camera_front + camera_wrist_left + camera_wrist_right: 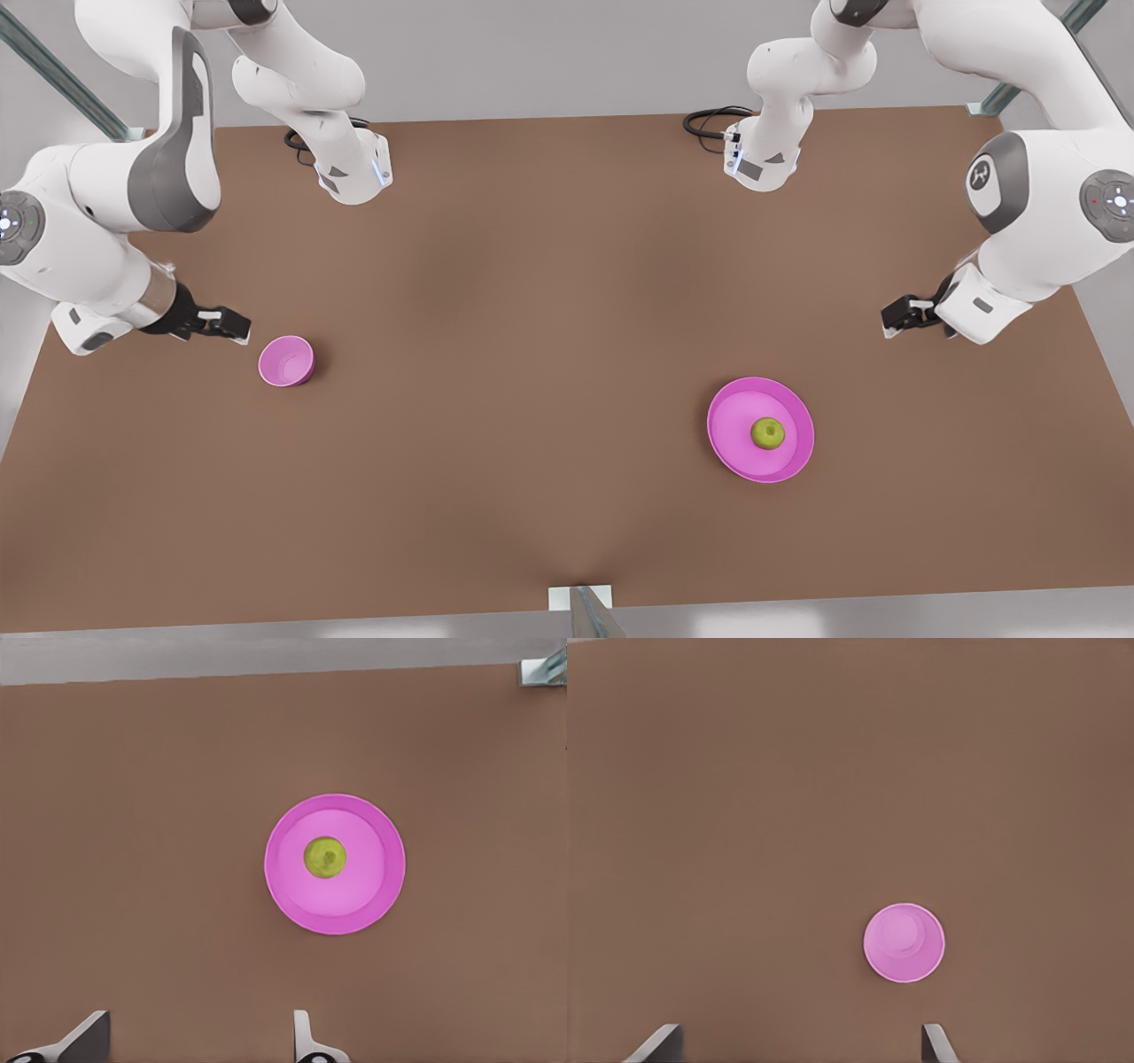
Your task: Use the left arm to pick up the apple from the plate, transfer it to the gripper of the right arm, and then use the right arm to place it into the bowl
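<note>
A yellow-green apple (767, 432) (325, 857) sits in the middle of the wide pink plate (735, 443) (368, 895) on the front view's right. My left gripper (897, 316) (195, 1041) hovers up and to the right of the plate in the front view, open and holding nothing. The small deep pink bowl (286, 361) (904, 942) stands on the front view's left. Just to its left hangs my right gripper (232, 326) (797, 1043), also open, its fingers spread wide with nothing between them.
The brown table (532, 354) stretches bare between bowl and plate. Both arm bases (354, 173) (762, 159) stand at the far edge with black cables (709, 120). A metal post (589, 611) rises at the near edge's middle.
</note>
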